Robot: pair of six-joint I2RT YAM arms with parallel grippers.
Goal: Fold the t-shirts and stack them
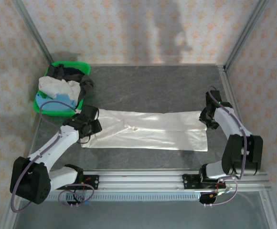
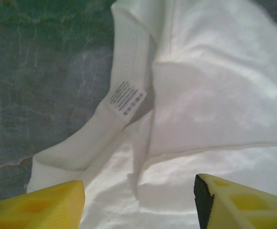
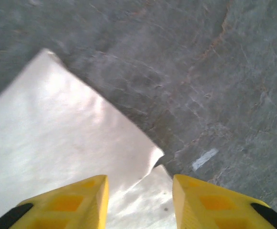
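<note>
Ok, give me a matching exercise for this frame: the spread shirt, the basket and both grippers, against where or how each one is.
Things:
1. white t-shirt
2. green basket
3. left gripper
4. right gripper

Places and states:
A. open over a plain corner of the shirt
B. far left of the table, holding heaped clothes
C. laid flat as a long strip
D. open over the end with the printed label

Pairs: 1-C, 2-B, 3-D, 4-A

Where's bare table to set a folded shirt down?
Free: far table strip between white shirt and back wall, right of green basket; thin strip between shirt and near rail. Crowded: basket corner; shirt ends at left gripper, right gripper.
</note>
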